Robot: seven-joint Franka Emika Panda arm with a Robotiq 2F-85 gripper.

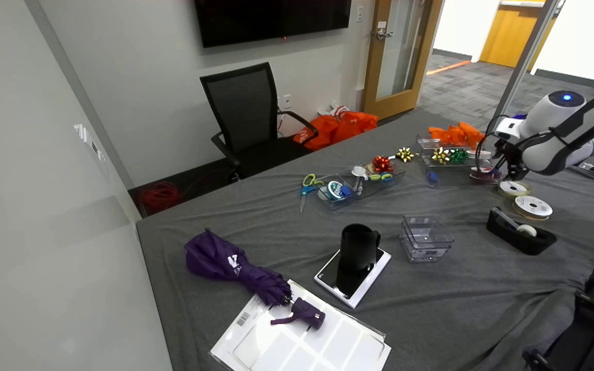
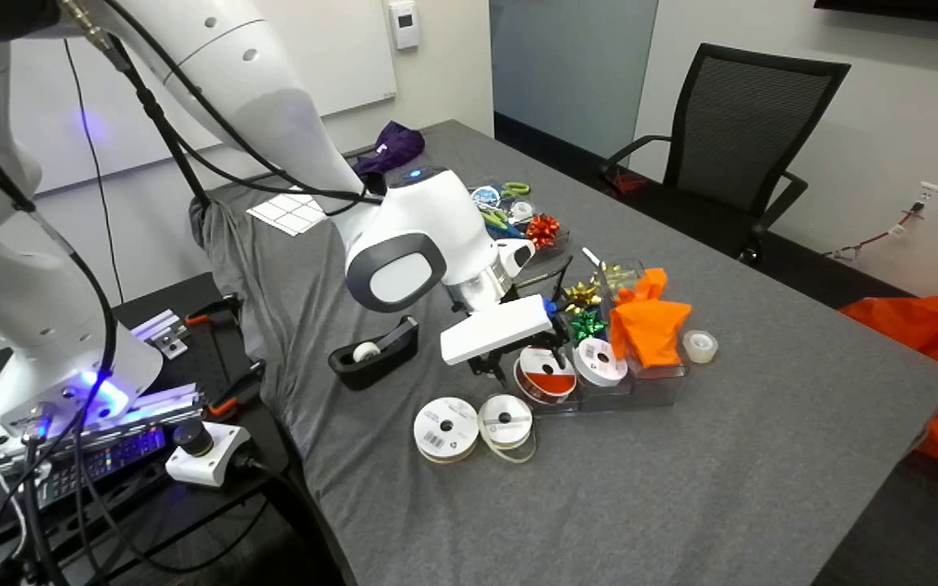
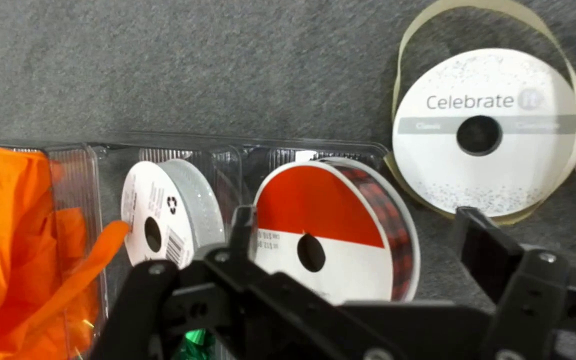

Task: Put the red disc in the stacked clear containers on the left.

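Your hand (image 3: 356, 220) shows spread wide in the wrist view, its fingers (image 3: 244, 230) on either side of the red disc (image 3: 318, 200) with nothing gripped; whether one touches the rim, you cannot tell. The disc, to judge by its plaid winding a ribbon spool, leans in the end compartment of a clear tray (image 3: 293, 141). Trouble could begin as you close: the finger by the divider (image 3: 228, 165) may pinch that thin plastic and drag the tray along, while its opposite may catch the rim of the "Celebrate" spool (image 3: 485, 170). A hold off-centre on a leaning rim could let the disc swivel.

In an exterior view, the stacked clear containers (image 1: 426, 239) stand on the bench (image 1: 482, 309), well in from its edge nearest the chair (image 1: 240, 103), between a tape dispenser (image 1: 511, 238) and a black mug (image 1: 357, 247). Overshoot and you may strike the mug; land the disc on a lip and the light-looking containers would likely slide or tip.

In an exterior view, the arm (image 2: 444, 220) reaches over the bench from the edge on its own side. The disc sits at the tray end nearer that edge, well short of the corner by the orange bag (image 2: 925, 334): round, flat-faced, part red and part white about a dark hub hole.
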